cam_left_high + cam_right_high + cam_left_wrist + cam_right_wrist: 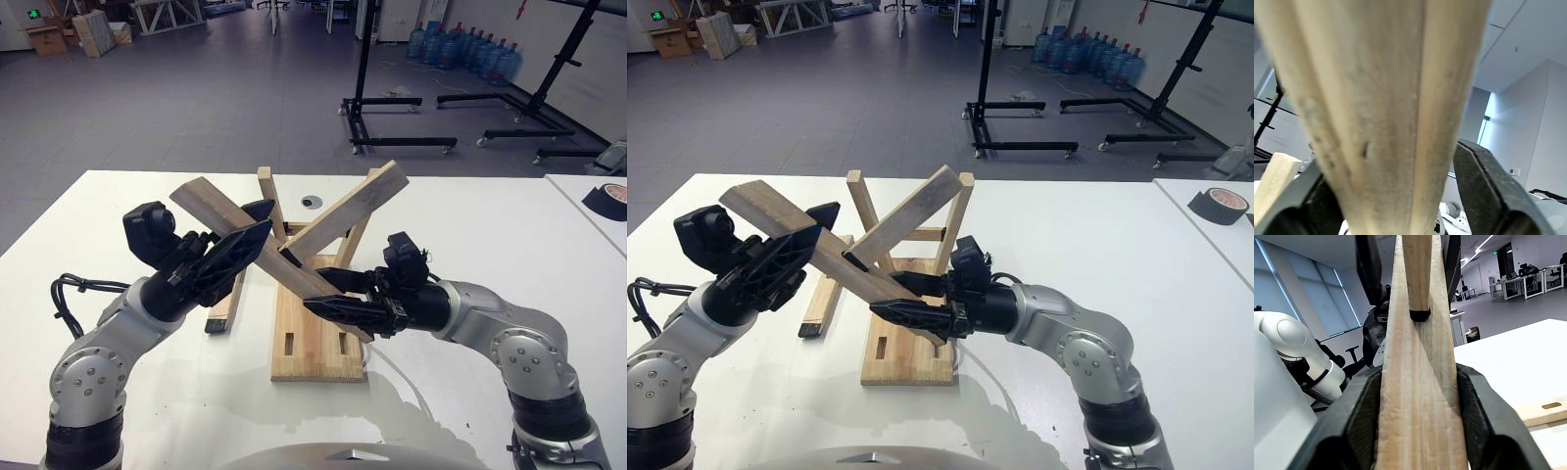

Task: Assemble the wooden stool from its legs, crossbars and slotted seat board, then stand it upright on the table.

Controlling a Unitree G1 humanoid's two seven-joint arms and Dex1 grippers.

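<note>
Left pincer (266, 219) and right pincer (313, 291), both mine: the right clamps and the left is closing around one tilted wooden leg (206, 206) above the slotted seat board (313, 357), which lies flat on the white bench (470, 215). Behind: grey floor (216, 88), black stands (397, 142), blue water bottles (470, 47), and a green sign (34, 14) too small to read.

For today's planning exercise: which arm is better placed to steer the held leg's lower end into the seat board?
Probably right: the right gripper clamps the leg low, well above the seat board; the left gripper is closing around it higher up.
</note>
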